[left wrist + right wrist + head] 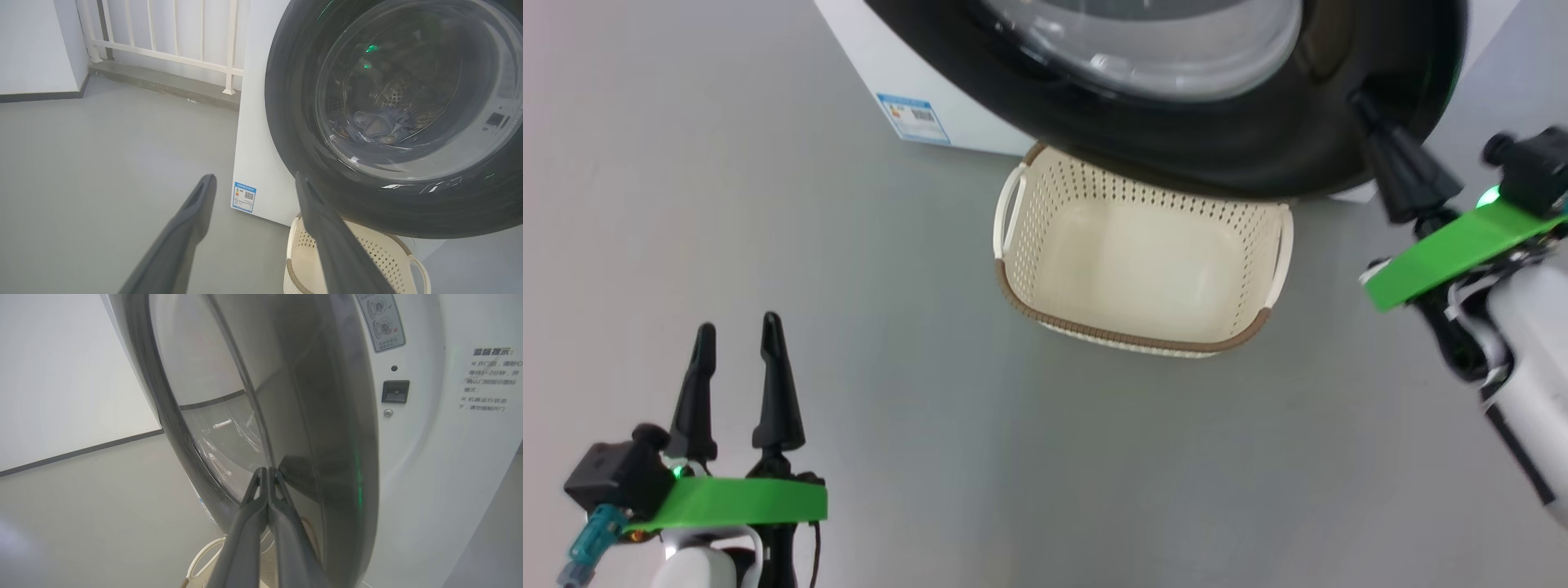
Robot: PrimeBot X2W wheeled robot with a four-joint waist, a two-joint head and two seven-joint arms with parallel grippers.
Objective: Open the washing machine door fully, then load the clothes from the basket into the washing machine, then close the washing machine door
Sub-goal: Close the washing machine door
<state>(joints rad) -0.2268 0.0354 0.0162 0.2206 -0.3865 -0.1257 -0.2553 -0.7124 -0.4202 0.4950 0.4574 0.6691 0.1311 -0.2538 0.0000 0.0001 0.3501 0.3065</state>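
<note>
While the basket (1094, 196) sits on the floor ahead and to the right of the left tool (737, 323) in the head view, nothing of the clothes lies in it, so the loading looks done. This tool's fingers stand apart with nothing between them. The right tool (1364, 110), fingers pressed together and holding nothing, has its tip against the black rim of the washing machine door (1217, 155), which hangs over the basket's far edge. From the left wrist, the door stands beyond and to the right of the spread fingers. The clothes (378, 126) lie as a bluish heap in the drum behind its glass, and the washing machine (261, 134) shows its white body with a blue label (244, 197) just past the fingertips. From the right wrist, the closed tip touches the door near its lower rim. The latch slot (395, 391) on the white front beyond is uncovered, so the door seems ajar, and closing it is what remains.
</note>
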